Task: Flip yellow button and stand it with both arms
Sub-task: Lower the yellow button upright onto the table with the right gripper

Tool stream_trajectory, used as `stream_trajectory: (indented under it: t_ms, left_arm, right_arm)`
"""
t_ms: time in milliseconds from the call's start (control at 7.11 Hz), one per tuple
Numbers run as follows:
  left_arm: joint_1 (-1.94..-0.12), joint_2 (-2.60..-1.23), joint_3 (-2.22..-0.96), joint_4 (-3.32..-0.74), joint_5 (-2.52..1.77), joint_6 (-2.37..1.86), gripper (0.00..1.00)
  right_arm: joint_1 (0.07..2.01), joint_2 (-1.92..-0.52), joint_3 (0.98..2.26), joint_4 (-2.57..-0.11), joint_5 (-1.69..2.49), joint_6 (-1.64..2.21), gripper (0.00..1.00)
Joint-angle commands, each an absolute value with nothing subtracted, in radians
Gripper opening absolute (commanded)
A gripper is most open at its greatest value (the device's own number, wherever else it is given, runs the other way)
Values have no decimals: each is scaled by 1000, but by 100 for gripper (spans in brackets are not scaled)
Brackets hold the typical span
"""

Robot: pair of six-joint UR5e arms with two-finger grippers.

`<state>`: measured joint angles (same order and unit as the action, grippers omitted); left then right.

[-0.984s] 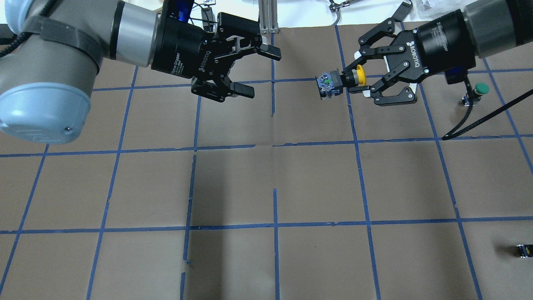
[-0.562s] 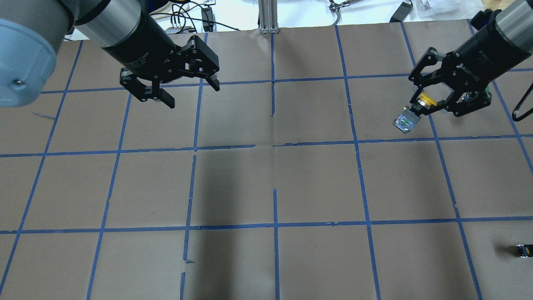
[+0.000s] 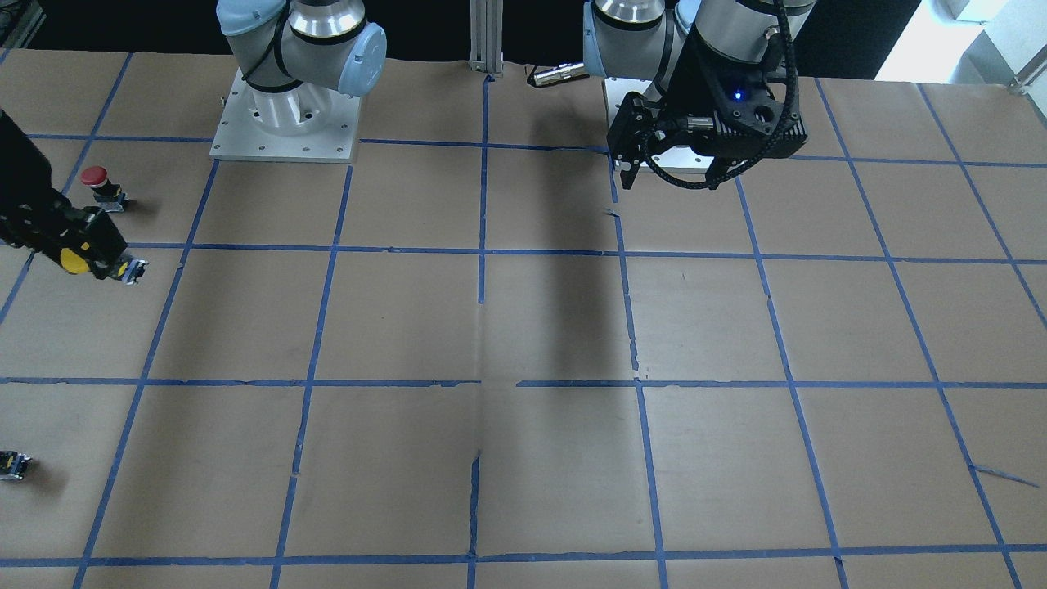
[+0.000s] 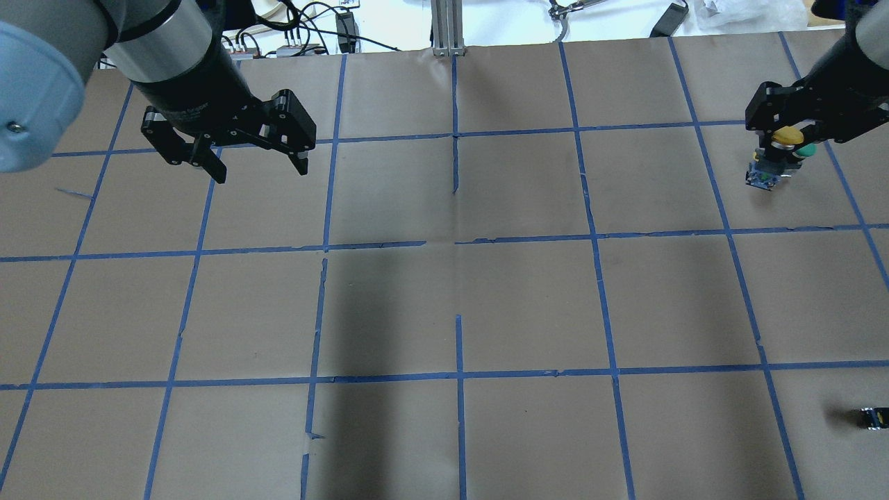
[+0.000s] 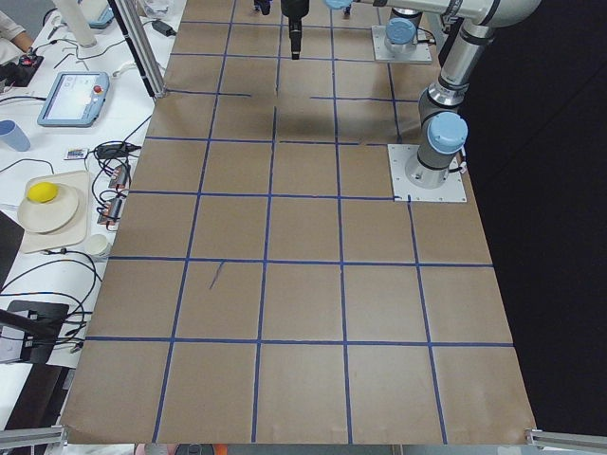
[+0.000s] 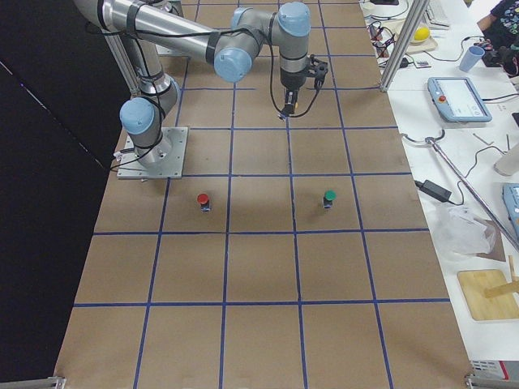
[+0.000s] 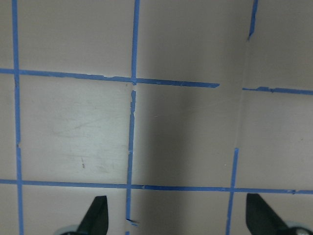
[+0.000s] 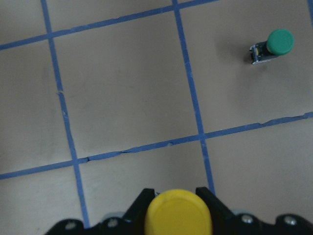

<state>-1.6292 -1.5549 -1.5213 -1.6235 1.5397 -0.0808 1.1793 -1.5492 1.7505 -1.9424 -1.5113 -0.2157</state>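
The yellow button has a yellow cap and a black and grey body. My right gripper is shut on it at the table's far right. The button hangs cap up and body down, slightly tilted, well above the brown paper. It also shows in the front-facing view and in the right wrist view, held between the fingers. My left gripper is open and empty over the far left, as the left wrist view confirms.
A green-capped button stands upright just beside the held button, and shows in the right wrist view. A red-capped button stands behind the right gripper. Its body shows at the right edge of the top view, the cap out of view. Blue tape grids the brown paper.
My right gripper carried the yellow button from the middle to the far right beside the green button, turning it from lying sideways to cap up. My left gripper moved left, still open.
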Motion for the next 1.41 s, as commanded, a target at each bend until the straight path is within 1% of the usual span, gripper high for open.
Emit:
stream_trajectory:
  t_ms: [0,141,422,703,984,1266]
  left_arm:
    - [-1612,-1557,-1513,-1617,1546,-55,100]
    - [-1608,-1562,-1502,-1617,1546,-67,100]
    - [-1542,-1563,-1499,-1615,1537,-55,100]
    - [-1548,-1563,-1505,-1615,1543,-71,100]
    - [-1548,-1565,-1500,-1612,1545,-66,100]
    - [-1548,-1563,-1506,-1579,1546,-75,100]
  right_arm:
    - [1029,-1551,1927,-2246,-1496,-445,11]
    - [979,-1549,1980,-2313,-1453,-516,11]
    - [890,-1549,2060,-2408,-1370,-625,11]
    - [815,-1548,2158,-2480,-1249,-780,11]
    - [752,-1542,2178,-2484,-1206,-857,11]
    - [750,-1502,2178,-2491,-1206,-864,11]
